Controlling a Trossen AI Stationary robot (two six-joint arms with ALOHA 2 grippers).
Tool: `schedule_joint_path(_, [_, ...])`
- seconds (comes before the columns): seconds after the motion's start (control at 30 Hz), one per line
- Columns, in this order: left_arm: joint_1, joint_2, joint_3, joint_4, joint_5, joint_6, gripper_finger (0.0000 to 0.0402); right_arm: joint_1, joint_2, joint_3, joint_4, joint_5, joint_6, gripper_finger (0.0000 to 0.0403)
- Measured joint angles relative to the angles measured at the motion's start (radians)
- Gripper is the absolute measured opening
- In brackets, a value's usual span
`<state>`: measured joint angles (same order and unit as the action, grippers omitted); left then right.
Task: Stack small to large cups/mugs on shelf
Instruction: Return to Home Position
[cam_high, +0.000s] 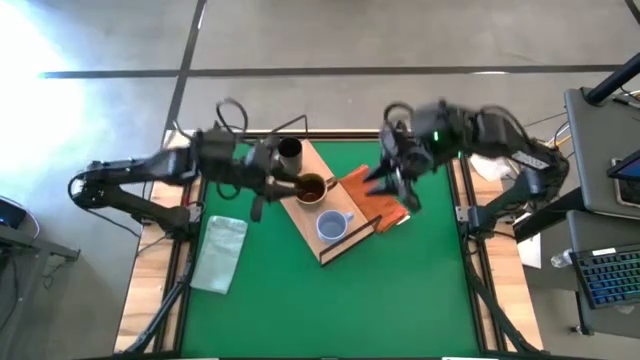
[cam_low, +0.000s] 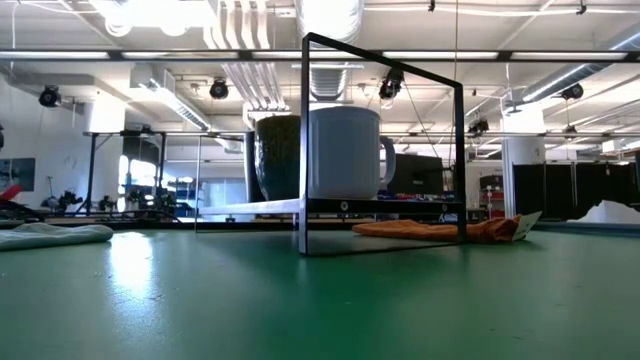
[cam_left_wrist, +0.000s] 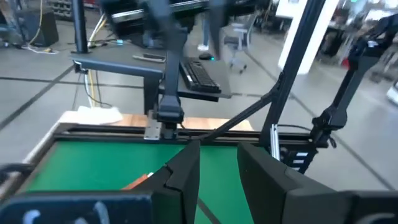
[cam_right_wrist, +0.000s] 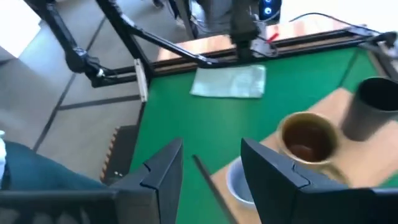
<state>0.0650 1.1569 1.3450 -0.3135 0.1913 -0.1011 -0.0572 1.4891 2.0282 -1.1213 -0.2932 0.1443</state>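
Note:
The tan shelf board lies slantwise on the green mat. Three vessels stand on it in a row: the black cup farthest, the brown mug in the middle, and the light blue-grey mug nearest. The low view shows the pale mug with the dark cup behind it. My left gripper hovers beside the brown mug on its left side, open and empty. My right gripper hovers to the right of the board over the orange cloth, open.
An orange-brown folded cloth lies against the board's right side. A pale folded cloth lies at the mat's left, also in the right wrist view. A thin black frame stands around the mugs in the low view. Green mat lies bare toward the near edge.

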Motion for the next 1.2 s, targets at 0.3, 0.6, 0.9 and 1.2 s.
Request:
schedule_joint_path(0.3, [0.02,-0.263,-0.459,0.314,0.015,-0.12,0.0094,-0.07,-0.38,-0.601,0.454,-0.069,0.133,0.0155])
schedule_joint_path(0.6, [0.033,-0.582,-0.73,0.408,-0.039,-0.156,0.0094,-0.148,-0.775,-0.982,0.732,-0.092,0.099,0.0155])
schedule_joint_path(0.9, [0.033,-0.77,-1.0,0.542,-0.039,-0.257,0.0094,-0.147,-1.04,-1.254,0.848,-0.032,0.145,0.0155])
schedule_joint_path(1.2, [0.033,-0.981,-1.163,0.55,-0.039,-0.291,0.0094,-0.146,-1.25,-1.372,0.844,-0.1,0.095,0.0155])
